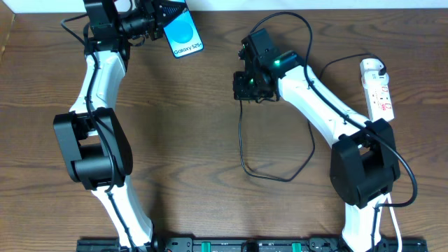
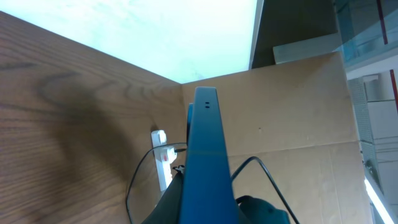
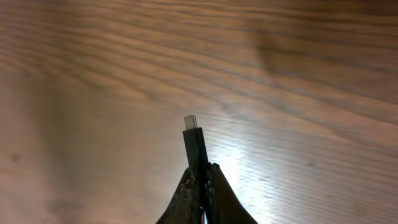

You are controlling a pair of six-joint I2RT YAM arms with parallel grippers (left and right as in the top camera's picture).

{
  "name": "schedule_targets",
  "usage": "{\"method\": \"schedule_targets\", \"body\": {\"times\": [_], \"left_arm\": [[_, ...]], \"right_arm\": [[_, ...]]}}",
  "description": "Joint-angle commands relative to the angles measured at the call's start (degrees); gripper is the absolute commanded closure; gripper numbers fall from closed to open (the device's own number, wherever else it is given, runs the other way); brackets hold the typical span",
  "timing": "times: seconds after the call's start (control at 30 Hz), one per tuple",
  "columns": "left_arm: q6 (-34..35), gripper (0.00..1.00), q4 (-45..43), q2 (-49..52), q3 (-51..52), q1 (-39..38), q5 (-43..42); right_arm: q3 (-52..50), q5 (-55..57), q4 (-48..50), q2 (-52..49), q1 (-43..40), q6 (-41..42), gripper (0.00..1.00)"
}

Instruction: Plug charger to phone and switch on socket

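The wooden surface [image 1: 196, 126] carries the white power strip [image 1: 378, 87] near its right edge. The left fingers [image 1: 155, 15] clamp the blue-screened phone [image 1: 183, 33], tilted, near the far edge. The black charger cable [image 1: 241, 143] loops across the middle. The right fingers [image 3: 186, 196] pinch it just behind its small connector [image 3: 191, 121], above the wood.

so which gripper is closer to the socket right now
Right. The right gripper, shut on the charger, sits mid-table, left of the socket in the overhead view. The left gripper holds the phone at the top-left, farther away.
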State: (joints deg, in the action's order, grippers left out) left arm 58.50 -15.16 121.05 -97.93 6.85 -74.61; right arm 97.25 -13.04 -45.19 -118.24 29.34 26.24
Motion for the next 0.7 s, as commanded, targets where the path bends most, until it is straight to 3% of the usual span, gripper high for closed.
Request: {"method": "schedule_targets", "body": {"times": [0.0,0.17,0.4,0.67], "left_arm": [[0.3,0.93,-0.4,-1.5,-0.1,0.2,-0.3],[0.3,0.93,-0.4,-1.5,-0.1,0.2,-0.3],[0.3,0.93,-0.4,-1.5,-0.1,0.2,-0.3],[0.3,0.93,-0.3,-1.5,-0.1,0.1,-0.3]], "right_arm": [[-2.7,5.2,-0.3,-1.0,0.4,-1.5,0.99],[-6.4,5.3,1.0,-1.1,0.4,-0.2,0.96],[-10.5,5.4,3.8,-1.2,0.4,1.2,0.73],[-10.7,5.2,5.0,-2.7,0.3,6.6,0.69]]}}
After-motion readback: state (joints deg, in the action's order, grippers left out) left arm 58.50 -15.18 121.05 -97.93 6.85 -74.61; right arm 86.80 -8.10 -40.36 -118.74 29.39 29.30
